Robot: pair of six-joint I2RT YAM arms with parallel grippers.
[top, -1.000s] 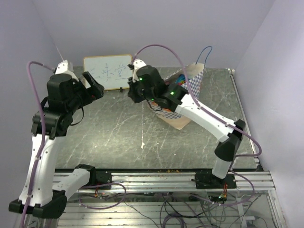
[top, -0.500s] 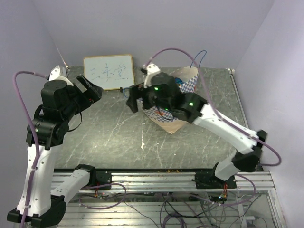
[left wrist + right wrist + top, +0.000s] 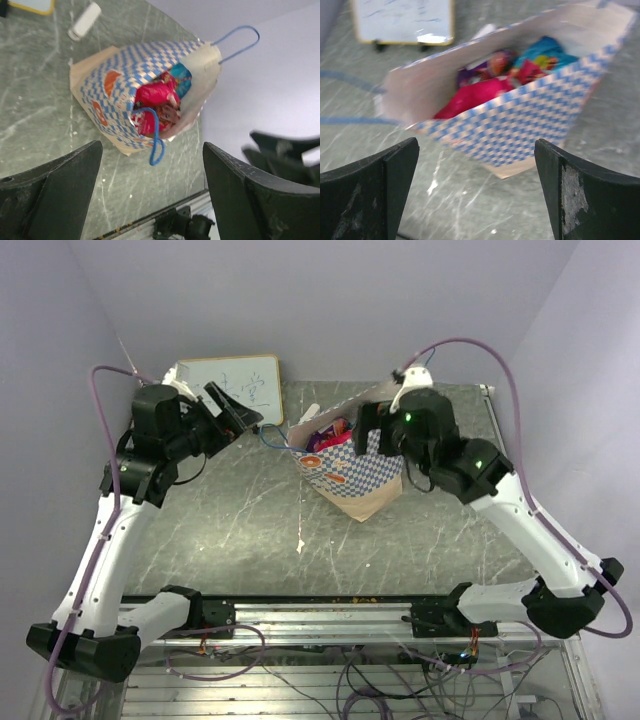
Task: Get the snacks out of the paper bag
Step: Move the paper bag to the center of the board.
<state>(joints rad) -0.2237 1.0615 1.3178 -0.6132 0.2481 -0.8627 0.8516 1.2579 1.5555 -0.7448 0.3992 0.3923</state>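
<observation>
Since a second ago the right gripper [image 3: 372,430] has swung across the paper bag [image 3: 350,480] to its right side, and the left gripper [image 3: 235,412] has come nearer. Both are wide open and empty, probably to reach in. The bag stands upright between them, with the snacks [image 3: 156,95] inside its open mouth. A writing board [image 3: 230,377] stands behind.

The left arm [image 3: 108,540] rises from its base, bends at the elbow and leans in toward the paper bag [image 3: 350,480] from the bag's left side. The left gripper [image 3: 236,412] hovers just left of the bag's mouth, with its fingers [image 3: 60,185] spread wide and nothing between them. The right arm [image 3: 530,525] arches up and over from the bag's right. The right gripper [image 3: 366,430] hangs above the bag's mouth without touching it. Its fingers [image 3: 375,185] are also wide apart and empty.
</observation>
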